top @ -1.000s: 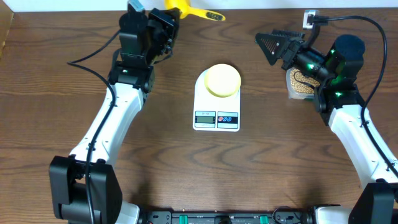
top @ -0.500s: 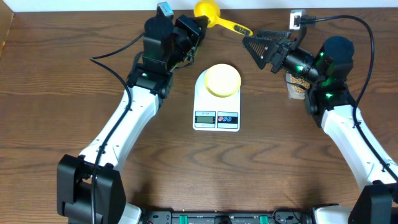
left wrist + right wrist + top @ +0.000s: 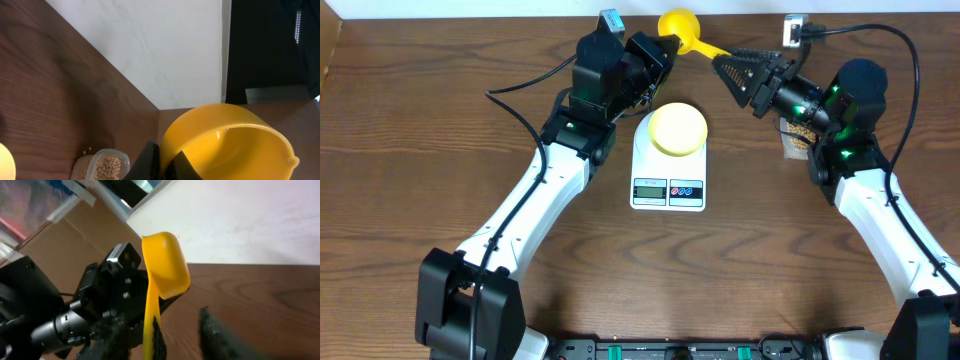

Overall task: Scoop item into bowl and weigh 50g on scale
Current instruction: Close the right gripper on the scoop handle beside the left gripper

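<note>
Light, rigid, slick scoop (image 3: 678, 22) was gripped near its cup by left end effector (image 3: 662, 45); right end effector (image 3: 726, 62) stood part-open astride handle (image 3: 708, 46), likely the best hold; loose beans (image 3: 106, 165) lay in tub (image 3: 120, 156) by right arm.

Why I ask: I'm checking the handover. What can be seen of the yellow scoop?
The scoop is bright yellow, glossy like plastic: a deep round cup with a pouring lip and a long flat handle. It is held in the air over the far edge of the table, and looks empty. The left gripper is shut on the cup's rim. The handle slants toward the right gripper, whose open jaws straddle it; contact there cannot be told.
</note>
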Controlling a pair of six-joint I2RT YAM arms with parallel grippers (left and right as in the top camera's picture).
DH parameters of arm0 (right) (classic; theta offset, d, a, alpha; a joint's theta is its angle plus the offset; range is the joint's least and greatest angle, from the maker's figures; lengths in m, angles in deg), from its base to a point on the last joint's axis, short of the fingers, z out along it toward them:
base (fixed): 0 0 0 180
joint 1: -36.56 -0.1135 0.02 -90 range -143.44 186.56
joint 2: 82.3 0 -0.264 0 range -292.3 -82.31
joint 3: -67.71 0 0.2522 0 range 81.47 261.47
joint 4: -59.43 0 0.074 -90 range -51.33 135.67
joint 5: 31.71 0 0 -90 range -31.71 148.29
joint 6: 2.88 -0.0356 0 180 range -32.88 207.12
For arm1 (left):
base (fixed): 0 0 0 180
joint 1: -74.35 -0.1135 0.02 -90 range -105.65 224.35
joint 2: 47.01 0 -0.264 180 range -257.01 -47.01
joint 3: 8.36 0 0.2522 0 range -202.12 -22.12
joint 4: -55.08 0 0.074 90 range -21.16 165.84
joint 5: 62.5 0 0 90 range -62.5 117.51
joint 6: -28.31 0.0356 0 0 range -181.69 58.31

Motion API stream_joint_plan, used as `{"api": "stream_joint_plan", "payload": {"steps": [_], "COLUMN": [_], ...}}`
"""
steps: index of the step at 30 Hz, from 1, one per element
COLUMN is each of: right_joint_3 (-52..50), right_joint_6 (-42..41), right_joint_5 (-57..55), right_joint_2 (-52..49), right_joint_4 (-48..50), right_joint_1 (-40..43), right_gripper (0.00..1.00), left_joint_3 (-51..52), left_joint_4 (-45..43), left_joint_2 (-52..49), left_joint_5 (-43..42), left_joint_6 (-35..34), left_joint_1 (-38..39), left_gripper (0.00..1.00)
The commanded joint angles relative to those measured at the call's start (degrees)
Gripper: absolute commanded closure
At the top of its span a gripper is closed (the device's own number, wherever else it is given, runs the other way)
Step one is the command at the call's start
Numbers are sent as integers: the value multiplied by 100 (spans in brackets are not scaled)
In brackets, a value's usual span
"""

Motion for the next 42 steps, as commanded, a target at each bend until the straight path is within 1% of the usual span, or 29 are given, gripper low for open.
{"api": "stream_joint_plan", "payload": {"steps": [1, 2, 3, 4, 15, 16, 17, 19, 21, 22, 23, 25, 26, 27, 28, 32, 34, 35, 36, 37, 40, 42], "right_joint_3": [59, 59, 59, 59, 59, 59, 59, 59, 59, 59, 59, 59, 59, 59, 59, 59, 59, 59, 59, 59, 59, 59], "right_joint_6": [72, 72, 72, 72, 72, 72, 72, 70, 70, 68, 68, 70, 68, 68, 68, 70, 70, 70, 70, 70, 72, 107], "right_joint_5": [13, 13, 15, 13, -227, -234, -289, -317, -337, -345, -376, -376, -374, -374, -374, -374, -374, -374, -374, -374, -404, -422], "right_joint_2": [-81, -81, -81, -81, -81, -81, -81, -81, -81, -81, -81, -81, -81, -81, -81, -81, -81, -81, -81, -81, -81, -81], "right_joint_4": [20, 20, 20, 20, 59, 61, 83, 155, 197, 236, 236, 236, 234, 234, 234, 234, 232, 232, 232, 229, 225, 216], "right_joint_1": [-72, -72, -72, -72, -61, -61, -61, -61, -61, -61, -61, -61, -61, -61, -61, -61, -61, -61, -61, -55, 17, 79], "right_gripper": [71, 81, 98, 99, 99, 96, 90, 83, 80, 77, 76, 76, 78, 86, 99, 99, 99, 99, 99, 99, 99, 99], "left_joint_3": [-52, -52, -52, -52, -52, -52, -52, -52, -52, -52, -52, -52, -52, -52, -52, -52, -52, -52, -52, -52, -52, -52], "left_joint_4": [-11, -11, -11, -11, -9, -9, -9, -7, -7, -7, -7, -9, -9, -9, -9, -9, -11, -11, -11, -11, -13, -13], "left_joint_2": [0, 0, 0, 0, 0, 0, 0, 0, 0, 0, 0, 0, 0, 0, 0, 0, 0, 0, 0, 0, 0, 0], "left_joint_5": [-70, -70, -70, -68, -70, -70, -70, -70, -70, -70, -70, -70, -70, -72, -70, -72, -70, -70, -68, -68, -72, -76], "left_joint_6": [-31, -31, -31, -31, -28, -28, -28, -28, -28, -28, -31, -28, -28, -28, -31, -28, -28, -28, -26, -26, 59, 59], "left_joint_1": [9, 9, 9, 9, 9, 9, 9, 9, 9, 9, 9, 9, 9, 9, 9, 9, 9, 9, 0, -4, -81, -129], "left_gripper": [92, 92, 92, 92, 92, 92, 92, 92, 92, 92, 92, 92, 92, 92, 92, 93, 91, 84, 63, 53, 19, 18]}}
